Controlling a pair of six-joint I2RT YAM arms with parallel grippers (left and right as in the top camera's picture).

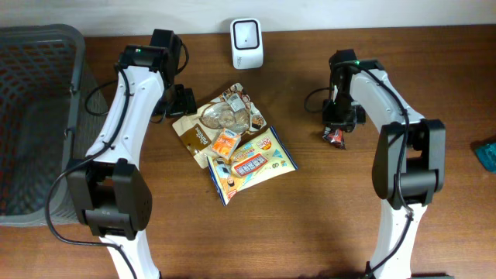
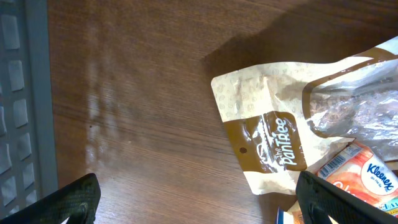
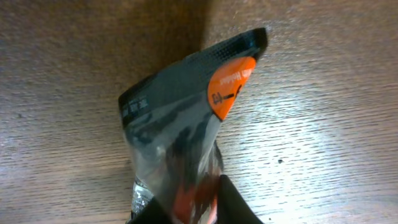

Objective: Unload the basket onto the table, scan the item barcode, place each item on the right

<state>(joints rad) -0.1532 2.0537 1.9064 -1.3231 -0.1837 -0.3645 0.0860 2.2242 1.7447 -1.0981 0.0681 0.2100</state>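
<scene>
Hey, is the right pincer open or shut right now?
Shut: right pincer pinches the dark packet, bunching its lower end.

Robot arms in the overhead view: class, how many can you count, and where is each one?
2. The left arm reaches beside the pile of packets, near the basket; the right arm stands over a dark packet to the pile's right. None seems hidden.

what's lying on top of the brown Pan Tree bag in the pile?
A clear crinkled window fills one end of the bag, and an orange Kleenex pack overlaps the corner beside it. The logo end is bare; any print beneath the pack is hidden.
</scene>
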